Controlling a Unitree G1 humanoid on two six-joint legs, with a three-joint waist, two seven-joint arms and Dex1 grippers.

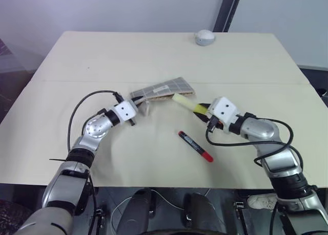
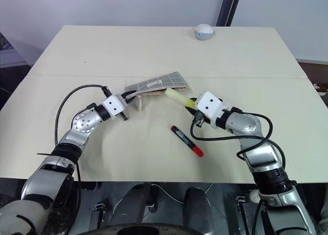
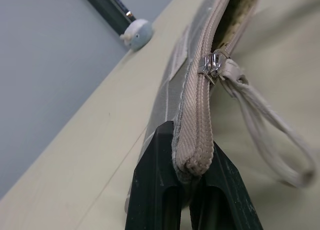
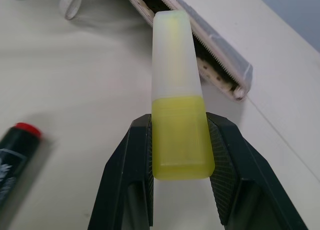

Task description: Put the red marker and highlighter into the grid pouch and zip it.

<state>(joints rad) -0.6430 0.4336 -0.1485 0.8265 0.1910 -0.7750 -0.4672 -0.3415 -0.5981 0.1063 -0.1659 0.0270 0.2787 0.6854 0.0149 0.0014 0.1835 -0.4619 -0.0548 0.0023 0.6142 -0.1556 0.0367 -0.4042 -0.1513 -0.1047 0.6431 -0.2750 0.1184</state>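
one highlighter [image 4: 177, 109], one red marker [image 1: 195, 146] – one grid pouch [image 1: 163, 89]

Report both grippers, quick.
Left gripper: shut on the grid pouch end.
Right gripper: shut on the highlighter.

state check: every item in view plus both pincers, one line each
grid pouch: unzipped, mouth open, one end pinched
highlighter: capped, gripped, aimed at pouch mouth, not yet inside
red marker: capped, lying loose on table
left pincer: shut on grid pouch
right pincer: shut on highlighter
grey-white lump: resting, far table edge
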